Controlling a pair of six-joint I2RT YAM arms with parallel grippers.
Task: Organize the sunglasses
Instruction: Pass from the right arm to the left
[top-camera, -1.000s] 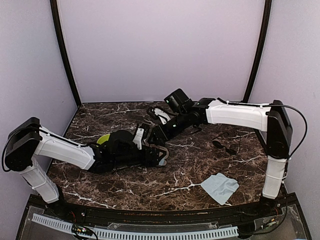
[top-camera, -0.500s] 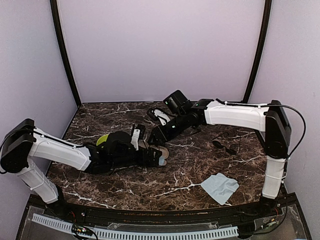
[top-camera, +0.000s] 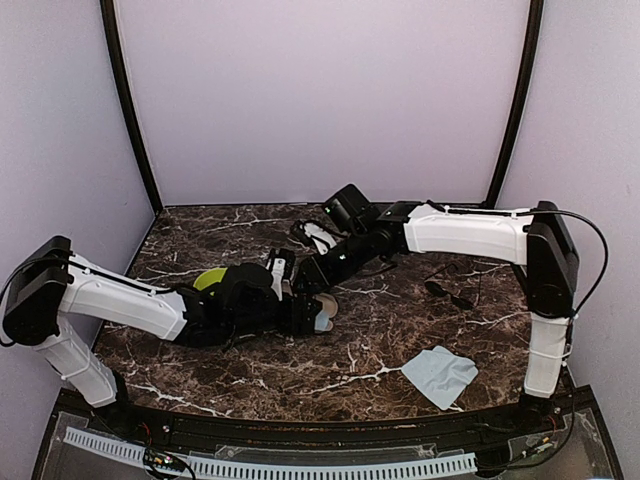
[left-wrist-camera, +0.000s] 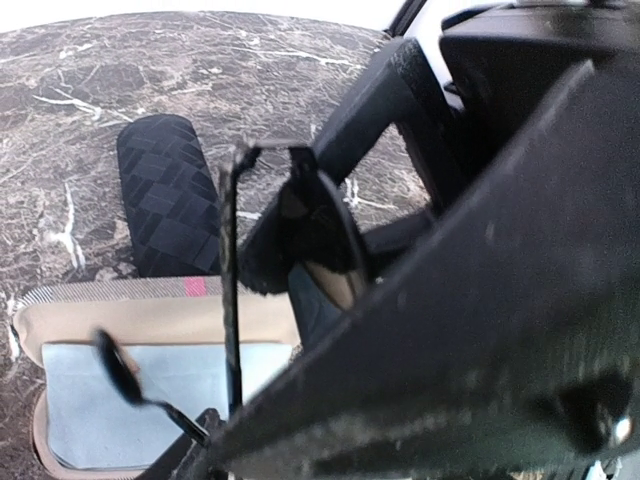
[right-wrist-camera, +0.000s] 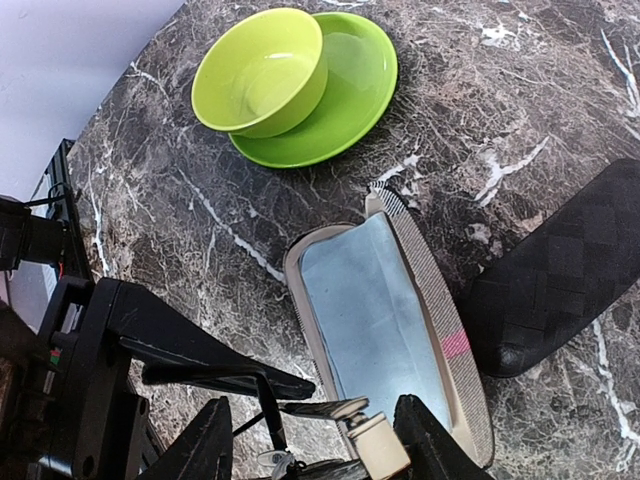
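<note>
One pair of sunglasses (right-wrist-camera: 345, 408) hangs just above an open case (right-wrist-camera: 440, 330) lined with a light blue cloth (right-wrist-camera: 375, 320). My right gripper (right-wrist-camera: 320, 445) is shut on the sunglasses at the lens end. In the left wrist view a dark lens (left-wrist-camera: 322, 232) and a thin temple arm (left-wrist-camera: 228, 300) stand over the same case (left-wrist-camera: 150, 318). My left gripper (top-camera: 300, 305) has come in from the left, one finger (left-wrist-camera: 480, 300) close beside the frame; its jaws are hidden. A second pair of sunglasses (top-camera: 448, 293) lies on the table to the right.
A green bowl (right-wrist-camera: 262, 70) sits on a green plate (right-wrist-camera: 360, 85) left of the case. A closed black case (top-camera: 318, 232) lies at the back centre. A light blue cloth (top-camera: 440, 375) lies front right.
Both arms have shifted a little over the open case, the right arm moving left and lower with the sunglasses. The left gripper has partly closed beside the frame.
</note>
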